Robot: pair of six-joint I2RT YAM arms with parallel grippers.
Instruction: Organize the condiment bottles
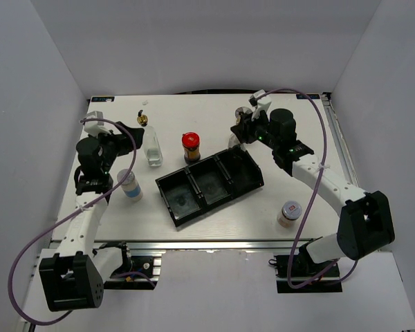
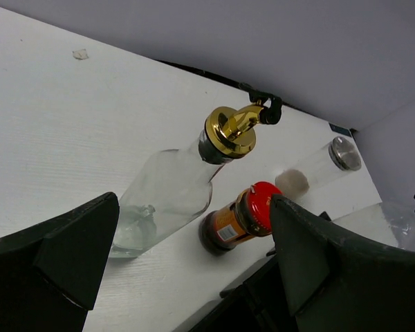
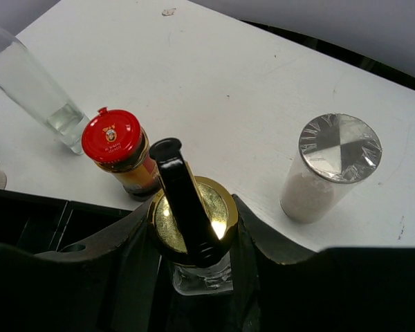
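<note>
My right gripper [image 1: 238,133] is shut on the neck of a clear glass bottle with a gold cap and black spout [image 3: 192,221], at the tray's far right corner. A silver-capped shaker [image 3: 328,166] stands just beyond it. The red-lidded brown jar [image 1: 191,147] stands behind the black tray [image 1: 209,183] and also shows in the right wrist view [image 3: 121,149]. My left gripper [image 1: 128,140] is open and empty, just left of the second gold-spouted bottle [image 1: 151,142], which fills the left wrist view [image 2: 173,190]. A blue-labelled shaker [image 1: 130,185] stands left of the tray. Another shaker [image 1: 289,213] stands near the front right.
The tray's three compartments hold no bottles. Its wall shows in the left wrist view [image 2: 263,304] and the right wrist view [image 3: 28,221]. White walls enclose the table on three sides. The table's metal front rail [image 1: 214,243] runs below the tray.
</note>
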